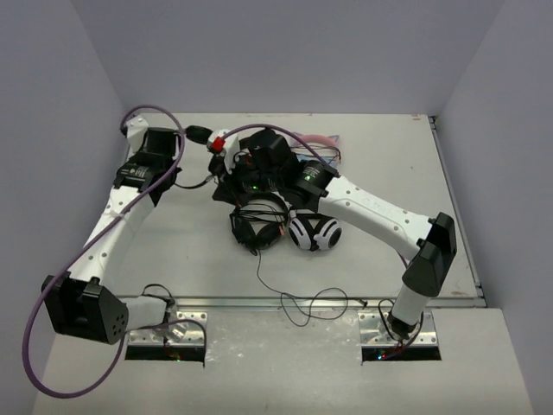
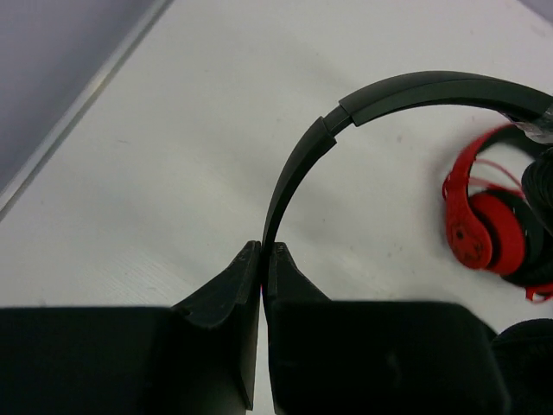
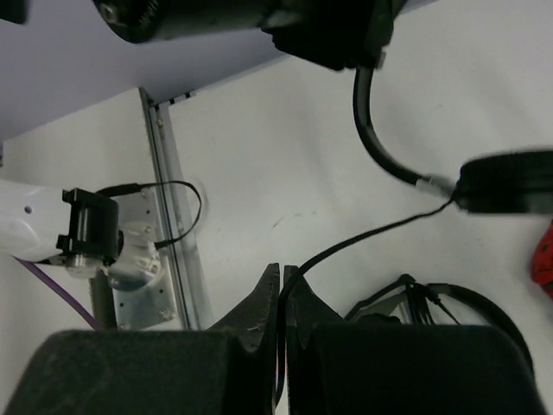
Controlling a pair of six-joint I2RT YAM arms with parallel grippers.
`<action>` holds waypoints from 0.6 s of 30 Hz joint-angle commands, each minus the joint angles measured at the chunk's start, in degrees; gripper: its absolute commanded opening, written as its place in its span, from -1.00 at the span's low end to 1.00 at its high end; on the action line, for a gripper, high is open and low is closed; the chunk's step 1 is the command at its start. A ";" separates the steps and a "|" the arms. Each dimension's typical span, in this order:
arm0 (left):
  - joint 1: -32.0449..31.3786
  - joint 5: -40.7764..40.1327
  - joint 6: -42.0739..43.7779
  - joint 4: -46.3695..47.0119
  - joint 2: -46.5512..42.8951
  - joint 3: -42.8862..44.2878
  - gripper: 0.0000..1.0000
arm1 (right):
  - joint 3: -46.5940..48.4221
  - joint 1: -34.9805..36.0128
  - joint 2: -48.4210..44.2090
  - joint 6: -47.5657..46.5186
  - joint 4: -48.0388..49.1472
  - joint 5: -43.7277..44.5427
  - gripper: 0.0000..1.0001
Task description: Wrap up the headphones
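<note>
My left claw is pinched shut on the broad black headband of a bigger pair. A red pair lies further right. The small black headphones lie in the middle of the table, between both arms. My right claw is clamped on a thin black cable.

Robot lab: walled-in white table

White table with small black headphones, red pair, loose cable
</note>
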 commanded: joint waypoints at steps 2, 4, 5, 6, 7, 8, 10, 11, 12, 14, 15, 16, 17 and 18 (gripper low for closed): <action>-6.14 4.73 10.42 3.65 2.38 1.87 -0.99 | 3.99 0.43 -1.39 -17.20 -5.33 1.94 -0.97; -9.21 6.22 13.23 3.74 2.56 -0.14 -0.99 | 3.28 0.35 -2.36 -20.20 -6.21 3.98 -0.97; -10.01 6.92 13.94 3.91 2.47 -0.94 -0.99 | 2.58 0.35 -2.54 -23.35 -6.39 6.42 -0.97; -10.89 9.36 14.90 4.26 2.38 -1.73 -0.99 | 2.32 0.35 -2.71 -24.94 -6.82 7.06 -0.97; -12.20 10.34 15.52 4.44 2.21 -2.52 -0.99 | 2.23 0.35 -2.71 -26.53 -8.22 7.50 -0.97; -12.91 11.57 16.14 4.87 1.95 -3.92 -0.99 | 1.70 0.43 -2.71 -29.67 -8.41 8.46 -0.97; -14.75 15.34 17.46 5.92 0.63 -6.20 -0.99 | -1.18 0.35 -3.41 -35.64 -9.28 9.61 -0.97; -15.29 16.15 17.81 6.19 0.28 -6.83 -0.99 | -3.29 0.35 -4.11 -37.60 -8.77 9.61 -0.97; -15.81 17.11 17.90 6.28 -0.16 -7.53 -0.99 | -5.31 0.35 -4.99 -39.44 -7.80 10.22 -0.98; -15.99 18.00 18.34 6.90 -1.13 -8.85 -0.99 | -10.14 -0.09 -7.10 -42.52 -5.52 9.88 -0.97; -15.99 18.26 18.43 7.07 -1.22 -9.81 -0.99 | -10.78 -0.35 -7.46 -42.80 -5.25 8.74 -0.97; -16.25 18.61 18.69 7.16 -1.22 -10.17 -0.99 | -11.04 -1.05 -7.63 -42.98 -5.68 7.78 -0.97; -16.43 18.88 18.69 7.25 -0.96 -10.35 -0.99 | -11.05 -1.23 -7.72 -43.06 -6.03 6.90 -0.97; -16.96 19.31 18.69 7.16 -0.87 -10.52 -0.99 | -11.05 -1.67 -7.81 -43.07 -6.12 6.28 -0.97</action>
